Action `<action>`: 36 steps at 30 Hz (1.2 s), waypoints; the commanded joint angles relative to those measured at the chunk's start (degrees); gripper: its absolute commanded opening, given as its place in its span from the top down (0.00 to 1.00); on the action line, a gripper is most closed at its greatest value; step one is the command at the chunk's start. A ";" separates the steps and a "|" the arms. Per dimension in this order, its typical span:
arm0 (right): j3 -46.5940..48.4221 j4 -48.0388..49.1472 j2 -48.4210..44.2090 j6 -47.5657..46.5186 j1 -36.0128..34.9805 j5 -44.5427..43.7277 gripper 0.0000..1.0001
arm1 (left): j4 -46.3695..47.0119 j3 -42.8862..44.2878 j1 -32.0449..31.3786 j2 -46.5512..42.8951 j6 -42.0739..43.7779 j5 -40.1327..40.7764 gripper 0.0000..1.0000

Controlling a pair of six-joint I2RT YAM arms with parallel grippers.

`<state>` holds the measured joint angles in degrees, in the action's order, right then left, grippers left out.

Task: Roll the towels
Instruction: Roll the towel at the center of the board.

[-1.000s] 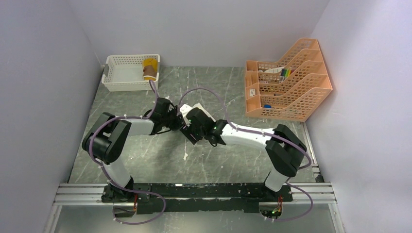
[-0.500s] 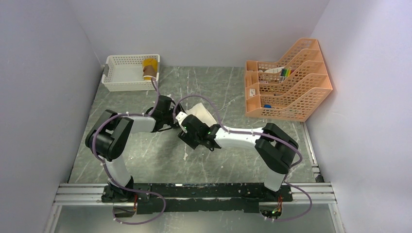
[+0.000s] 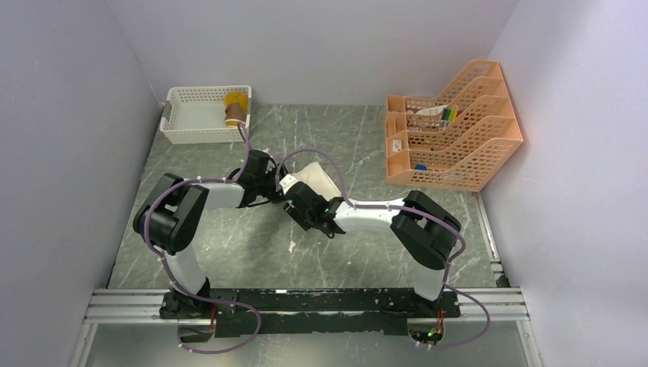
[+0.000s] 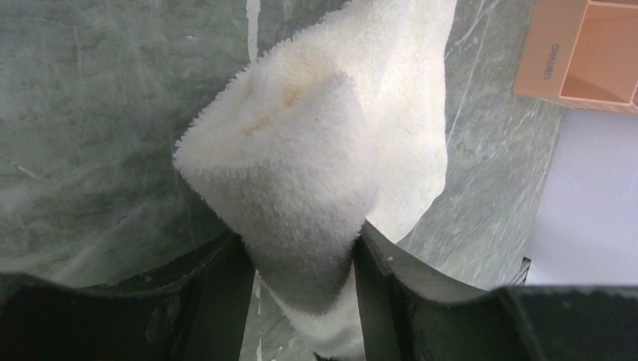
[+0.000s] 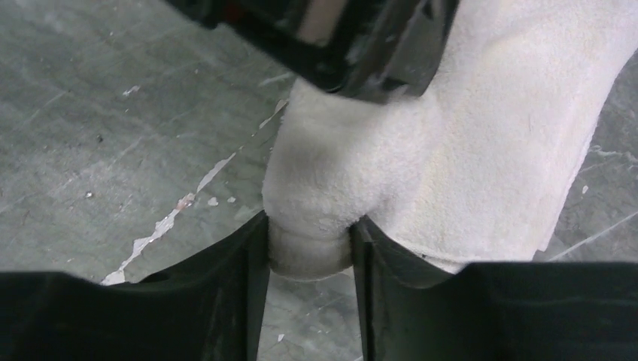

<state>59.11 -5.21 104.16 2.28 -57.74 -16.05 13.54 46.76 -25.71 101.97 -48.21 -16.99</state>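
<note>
That cream towel (image 4: 301, 150) reads as thick, fluffy terry cloth, the table (image 5: 90, 90) a smooth grey marbled surface with chipped white flecks, the peach file rack (image 3: 451, 130) plastic.

On my desk (image 3: 229, 252) the basket (image 3: 197, 138) sits far left, a rolled towel (image 3: 236, 109) in its right end; the file rack (image 3: 451, 130) stands far right. Between them, mid-desk, lies the half-rolled towel (image 3: 315, 180), my left pincer (image 4: 301, 263) gripping its left side, my right pincer (image 5: 308, 248) its near side

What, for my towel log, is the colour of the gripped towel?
The towel is plain cream, unpatterned; the left wrist view shows it best.
</note>
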 commanded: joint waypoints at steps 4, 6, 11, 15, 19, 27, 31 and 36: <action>-3.06 4.16 0.29 5.79 4.36 5.74 0.77 | -3.35 -0.38 0.39 -4.38 0.98 0.63 0.35; -4.56 5.59 -0.97 6.96 6.29 8.98 0.80 | -4.12 -0.67 0.61 -6.80 0.92 1.42 0.31; -8.23 9.52 -4.84 10.30 11.89 18.87 0.82 | -5.59 -2.82 1.90 -15.79 0.47 5.33 0.16; -11.08 14.63 -6.85 15.25 18.52 31.36 0.82 | -5.59 -4.46 2.72 -19.89 0.22 6.76 0.13; -13.82 20.99 -6.59 22.79 25.18 44.82 0.83 | -5.11 -4.67 2.78 -18.46 0.32 5.05 0.14; -15.00 25.30 -3.77 28.08 31.01 54.43 0.83 | 2.04 -4.19 2.47 -9.43 -0.55 1.80 0.18; -14.90 25.95 -2.22 28.95 31.36 55.97 0.82 | 6.79 -2.63 1.80 -4.81 -1.71 -0.11 0.19; -14.67 25.31 -1.70 28.55 31.46 56.43 0.81 | 13.16 -1.21 0.98 -0.64 -3.47 -2.15 0.19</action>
<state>44.07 19.51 101.51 30.13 -26.57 37.76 17.87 43.46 -23.90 99.35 -50.00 -15.99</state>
